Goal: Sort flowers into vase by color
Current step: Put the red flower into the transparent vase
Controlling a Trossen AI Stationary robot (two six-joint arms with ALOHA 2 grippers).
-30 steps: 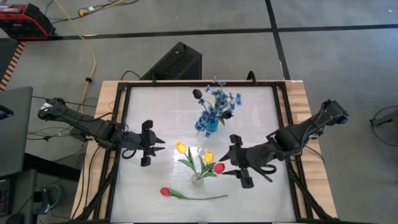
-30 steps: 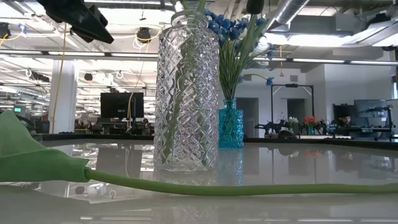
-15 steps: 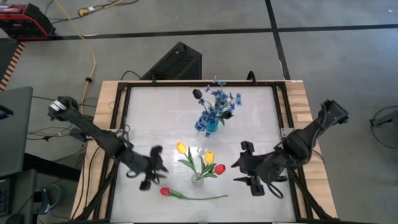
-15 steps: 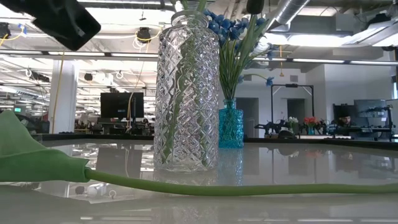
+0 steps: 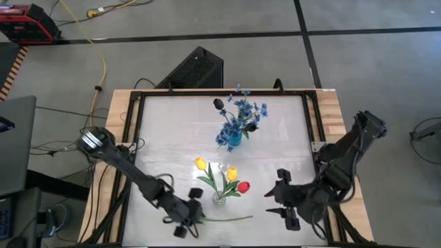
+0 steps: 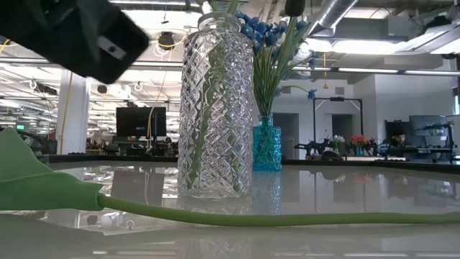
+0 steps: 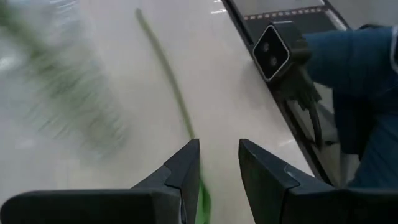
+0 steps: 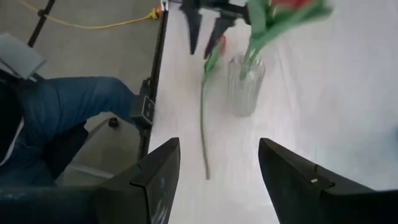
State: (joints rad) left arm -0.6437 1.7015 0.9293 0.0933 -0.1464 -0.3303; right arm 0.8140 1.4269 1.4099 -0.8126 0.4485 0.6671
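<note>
While the right tool waits spread, the left tool hovers unclenched over the loose flower's stem.

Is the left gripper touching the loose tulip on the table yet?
Not yet. In the left wrist view the left gripper is open above the tulip stem; a gap remains.

1. Front edge: loose flower lies flat, left gripper over its head end.
2. Clear vase stands just behind the stem, tulips spreading overhead.
3. Blue vase farther back; open table on both sides.
</note>
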